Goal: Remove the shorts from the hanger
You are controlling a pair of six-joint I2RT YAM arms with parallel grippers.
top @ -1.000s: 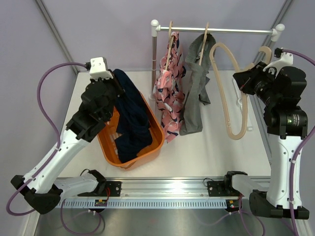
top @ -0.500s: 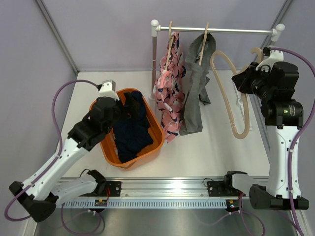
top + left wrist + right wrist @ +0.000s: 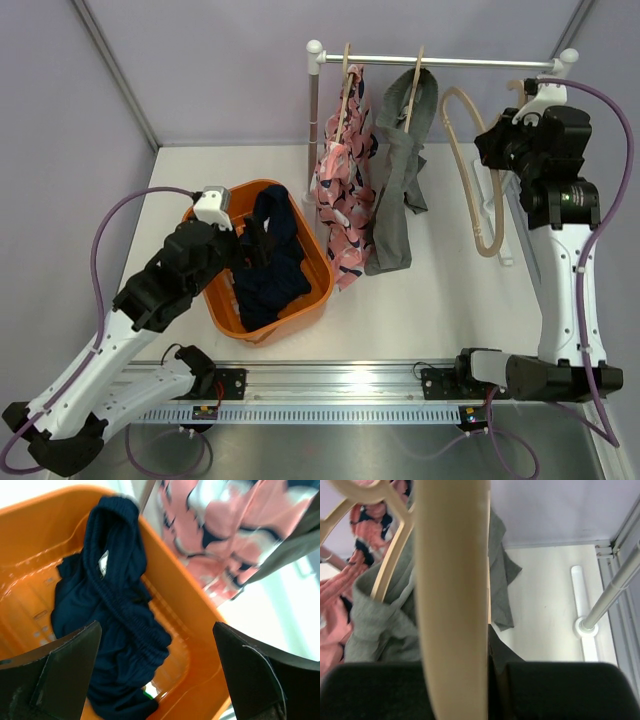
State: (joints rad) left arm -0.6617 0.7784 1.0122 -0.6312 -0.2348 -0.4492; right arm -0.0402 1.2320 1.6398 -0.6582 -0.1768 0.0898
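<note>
Your left gripper [image 3: 156, 630] hangs over the basket [image 3: 322, 272] with its fingers spread wide and nothing between them. Through the left wrist camera you look at a slant past both fingers onto the navy shorts [image 3: 112, 625].

The navy shorts lie crumpled inside the orange basket. One folded end is draped up against the far wall and reaches the rim. The basket sits on the table [image 3: 430, 300], in front of your left arm and just left of the rack's post.

Farther back, the pink shorts [image 3: 345, 200] and the grey shorts [image 3: 395, 200] are on their hangers, side by side on the rail [image 3: 480, 62], pink on the left. Their edges touch, and the pink hem hangs close to the basket's right rim.

At the far right, your right gripper [image 3: 462, 667] is clamped on the bare hanger [image 3: 452, 580]. This is a thick beige hanger with no cloth on it. You hold it high near the right end of the rail, and its long arm curves down to the right of the grey shorts, apart from them. I cannot tell whether its hook touches the rail.
</note>
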